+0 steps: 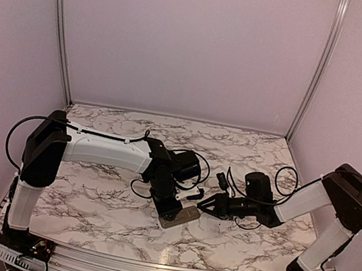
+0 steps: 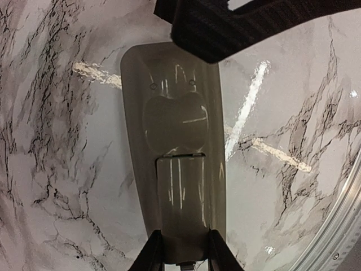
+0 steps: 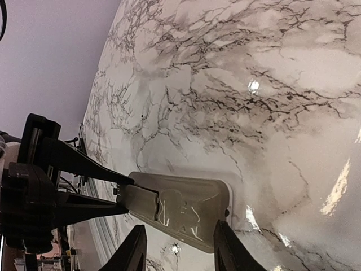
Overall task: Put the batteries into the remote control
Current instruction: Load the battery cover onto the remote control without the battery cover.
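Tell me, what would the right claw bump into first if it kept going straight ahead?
Probably the remote control: its free end sits just ahead of the right gripper. Behind it, the left gripper clamps the other end.

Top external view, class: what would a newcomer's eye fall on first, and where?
The grey-beige remote control lies back-up on the marble table, near its front middle. The left gripper clamps one end between its fingers, and the right gripper holds its fingers open at the other end.

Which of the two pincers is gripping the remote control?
The left pincer: it clamps one end of the remote control, while the right pincer hovers open near the other end.
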`<control>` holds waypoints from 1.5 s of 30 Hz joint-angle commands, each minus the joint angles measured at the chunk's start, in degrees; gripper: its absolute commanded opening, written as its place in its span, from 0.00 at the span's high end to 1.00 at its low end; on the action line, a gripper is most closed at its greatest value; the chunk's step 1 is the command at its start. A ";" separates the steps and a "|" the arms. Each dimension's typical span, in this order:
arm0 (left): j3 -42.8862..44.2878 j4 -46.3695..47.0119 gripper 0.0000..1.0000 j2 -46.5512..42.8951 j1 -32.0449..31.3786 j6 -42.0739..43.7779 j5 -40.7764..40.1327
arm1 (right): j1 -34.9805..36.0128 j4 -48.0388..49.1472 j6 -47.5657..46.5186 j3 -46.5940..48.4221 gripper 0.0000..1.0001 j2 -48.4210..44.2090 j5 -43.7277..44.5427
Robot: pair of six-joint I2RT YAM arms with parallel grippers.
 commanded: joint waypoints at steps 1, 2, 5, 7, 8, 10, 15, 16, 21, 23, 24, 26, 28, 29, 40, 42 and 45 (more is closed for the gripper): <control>0.50 -1.82 0.88 1.11 -0.01 -0.58 1.66 | -0.60 1.69 0.66 1.10 0.61 1.09 -0.71; 0.34 -1.98 0.89 0.92 0.02 -0.68 1.92 | -0.59 1.81 0.71 1.11 0.62 1.23 -0.85; -0.02 -2.39 0.89 0.67 -0.01 -1.01 2.44 | -0.58 2.33 0.92 1.12 0.62 1.66 -1.24; -0.20 -2.58 0.89 0.79 0.06 -1.17 2.31 | -0.57 2.65 1.18 1.12 0.63 1.93 -1.38; -0.29 -2.60 0.89 0.85 0.04 -1.33 1.69 | -0.58 2.77 1.20 1.05 0.63 1.96 -1.39; -0.47 -2.58 0.89 0.73 0.15 -1.84 0.91 | -0.58 2.89 1.27 0.95 0.63 1.92 -1.42; -0.58 -2.41 0.90 0.26 1.16 -2.92 0.74 | -0.58 2.98 1.20 0.94 0.64 2.25 -1.42; -0.50 -2.41 0.90 0.16 1.25 -2.90 0.60 | -0.54 3.02 1.24 0.99 0.64 2.39 -1.42; -0.23 -2.43 0.90 0.42 1.62 -4.71 1.02 | -0.59 3.96 1.59 0.98 0.65 3.35 -1.52; -0.22 -2.42 0.90 0.50 1.66 -4.66 1.42 | -0.54 4.24 1.63 0.94 0.66 3.54 -1.60; -0.15 -2.41 0.90 0.55 1.66 -4.61 1.47 | -0.58 4.48 1.77 1.01 0.66 3.74 -1.73; -0.05 -2.40 0.90 0.80 1.67 -4.57 1.84 | -0.58 5.15 2.06 1.09 0.66 4.14 -2.08; 0.24 -2.40 0.89 1.14 1.66 -4.69 2.20 | -0.54 5.66 2.30 1.31 0.66 4.64 -2.51; 0.44 -2.39 0.89 1.37 1.66 -4.74 2.45 | -0.50 5.96 2.42 1.41 0.67 4.90 -2.68; 1.87 -2.41 0.86 3.27 1.66 -4.74 2.54 | 0.53 8.52 3.92 1.39 0.71 6.64 -4.07; 2.21 -2.41 0.85 3.50 1.66 -4.74 2.63 | 0.71 9.24 4.41 1.25 0.71 6.99 -4.35; 2.33 -2.45 0.81 3.78 1.66 -4.58 2.75 | 0.80 9.78 4.75 1.14 0.72 7.19 -4.76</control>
